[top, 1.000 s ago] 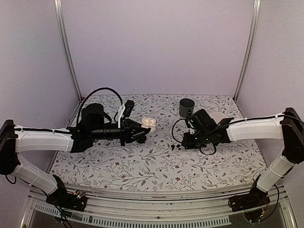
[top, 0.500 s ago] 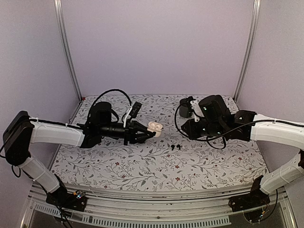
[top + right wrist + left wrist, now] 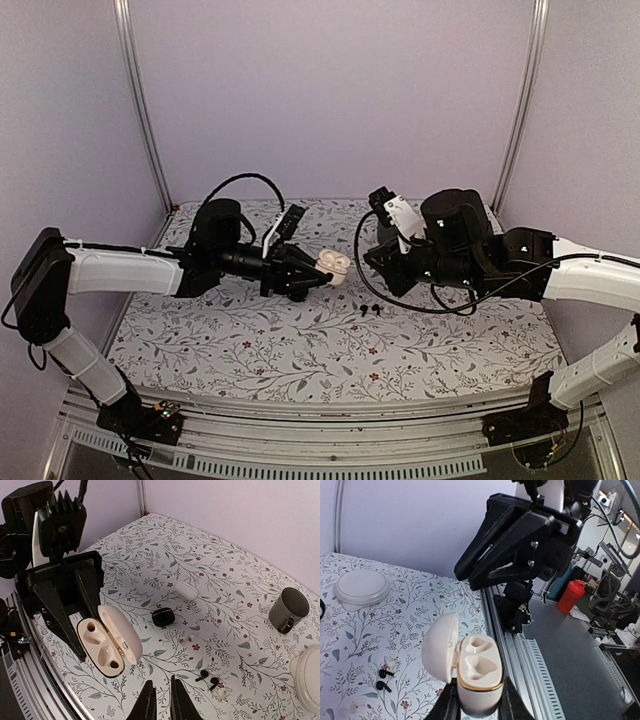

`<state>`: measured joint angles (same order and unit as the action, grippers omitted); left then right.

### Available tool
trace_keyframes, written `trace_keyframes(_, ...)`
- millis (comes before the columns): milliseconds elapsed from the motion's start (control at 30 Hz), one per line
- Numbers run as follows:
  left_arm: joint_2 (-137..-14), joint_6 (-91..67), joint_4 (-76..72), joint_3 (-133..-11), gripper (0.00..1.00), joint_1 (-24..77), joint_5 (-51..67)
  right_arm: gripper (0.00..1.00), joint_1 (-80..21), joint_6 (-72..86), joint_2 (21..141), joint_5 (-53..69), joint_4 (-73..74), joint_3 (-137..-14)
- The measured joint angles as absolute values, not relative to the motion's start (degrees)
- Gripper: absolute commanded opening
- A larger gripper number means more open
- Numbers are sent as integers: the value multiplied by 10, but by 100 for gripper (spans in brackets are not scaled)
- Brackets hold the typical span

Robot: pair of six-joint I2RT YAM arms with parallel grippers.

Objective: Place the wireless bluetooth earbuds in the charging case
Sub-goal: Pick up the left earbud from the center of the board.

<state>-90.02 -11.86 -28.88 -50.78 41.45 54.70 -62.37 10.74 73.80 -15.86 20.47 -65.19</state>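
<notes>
**Case held open in the air, earbuds down on the tabletop**

The left claw is clenched on the base of the cream charging case. It holds the case clear of the tabletop, lid swung back and both sockets empty. Held this way, the open mouth faces the right claw. I judge that the right claw is meant to do the loading while the left steadies the case. The right claw hangs just right of the case, its fingers nearly together with nothing between them. The black earbuds lie loose on the tabletop, below the gap between the claws and a little nearer, touching neither. The right claw would need to drop and spread to take one.
</notes>
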Motion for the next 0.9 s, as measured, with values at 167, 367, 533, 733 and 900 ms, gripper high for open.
trace_keyframes(167,-901,-115,-271,-512,0,410,547,16,-637,79,740,-187,202,-664)
trace_keyframes(367,-888,-145,-289,-462,0,373,472,24,-601,111,743,-179,196,-648)
trace_keyframes(533,-852,-178,-308,-403,0,359,408,25,-514,169,751,-117,193,-585)
trace_keyframes(733,-819,-192,-326,-397,0,359,383,31,-442,213,856,-52,183,-584)
trace_keyframes(900,-787,-196,-326,-386,0,358,377,33,-403,225,940,-15,166,-587)
